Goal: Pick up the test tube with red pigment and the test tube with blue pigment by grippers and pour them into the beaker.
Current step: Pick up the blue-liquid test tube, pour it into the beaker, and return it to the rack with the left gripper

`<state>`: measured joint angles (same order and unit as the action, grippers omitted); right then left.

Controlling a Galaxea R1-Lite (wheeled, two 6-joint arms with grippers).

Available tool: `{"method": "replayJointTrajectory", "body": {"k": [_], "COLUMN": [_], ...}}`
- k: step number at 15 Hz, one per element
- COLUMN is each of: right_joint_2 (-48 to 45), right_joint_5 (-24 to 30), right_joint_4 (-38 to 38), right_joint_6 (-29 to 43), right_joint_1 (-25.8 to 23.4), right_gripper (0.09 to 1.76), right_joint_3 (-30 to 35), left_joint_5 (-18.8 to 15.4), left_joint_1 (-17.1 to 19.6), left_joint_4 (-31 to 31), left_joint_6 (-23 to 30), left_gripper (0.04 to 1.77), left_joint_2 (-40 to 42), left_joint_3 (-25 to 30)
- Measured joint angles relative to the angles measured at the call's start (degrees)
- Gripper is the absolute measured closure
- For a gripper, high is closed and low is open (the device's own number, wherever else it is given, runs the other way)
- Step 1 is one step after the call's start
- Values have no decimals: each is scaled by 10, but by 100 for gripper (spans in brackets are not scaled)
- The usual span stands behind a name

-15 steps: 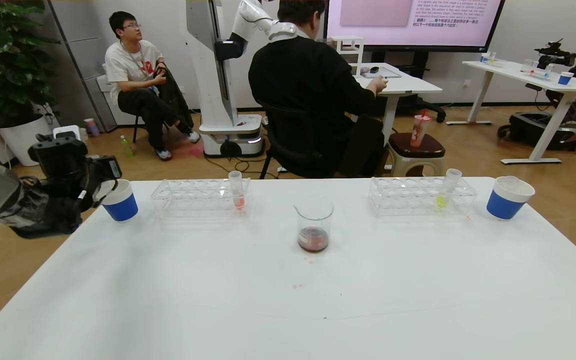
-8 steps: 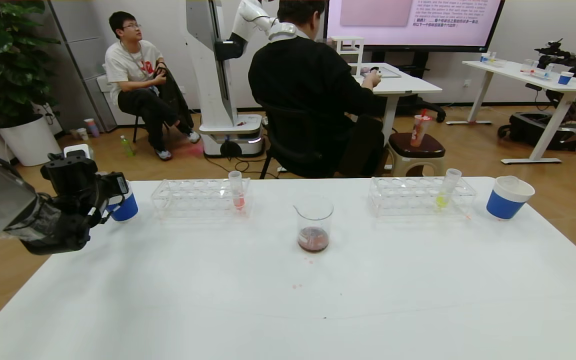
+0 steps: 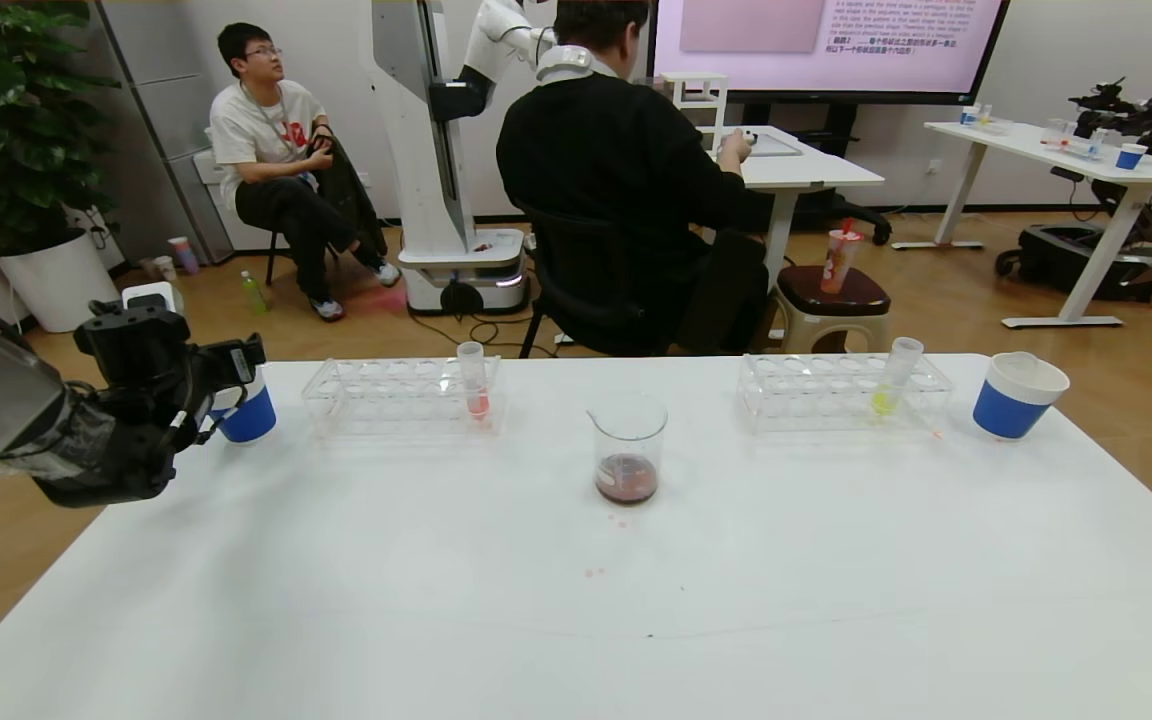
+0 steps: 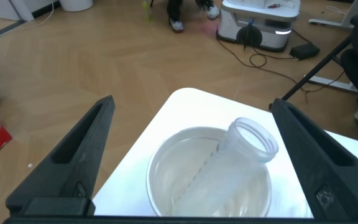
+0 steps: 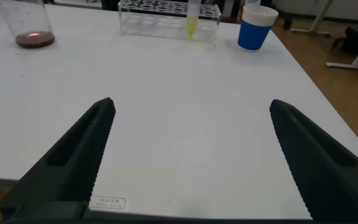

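My left gripper hangs open over the left blue-and-white paper cup at the table's far left corner. In the left wrist view the gripper has its jaws wide apart. An empty clear tube leans inside that cup. The beaker stands mid-table with dark reddish liquid at its bottom, and shows in the right wrist view. No tube with vivid orange-red or cyan-blue liquid is in view. My right gripper is open and empty above bare table, out of the head view.
A clear rack holds a tube of pinkish-red liquid. A second rack holds a yellow-green tube, with another paper cup at the far right. Small red drips mark the table. People sit beyond it.
My left gripper has moved down a little and opened wide at the left paper cup. Everything on the table has stayed put.
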<state>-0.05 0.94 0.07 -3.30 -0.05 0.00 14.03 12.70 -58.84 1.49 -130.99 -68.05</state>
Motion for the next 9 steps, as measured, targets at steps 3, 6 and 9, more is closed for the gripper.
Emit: {"method": "replayJointTrajectory", "body": {"k": [3,6,9], "right_joint_2": [0,0,0], "right_joint_5": [0,0,0], "right_joint_4": [0,0,0], "right_joint_6": [0,0,0], "right_joint_1": [0,0,0], "right_gripper": [11,11,11], "right_joint_3": [0,0,0], "left_joint_5": [-11,-23,-24], "left_joint_1": [-33,-98,-153], "left_joint_4": [19,71,101], "left_joint_6": [2,2,-3], "left_gripper": [6,6,6], "left_joint_2": [36,85,133], "left_joint_3": [-10,-15,-17]}}
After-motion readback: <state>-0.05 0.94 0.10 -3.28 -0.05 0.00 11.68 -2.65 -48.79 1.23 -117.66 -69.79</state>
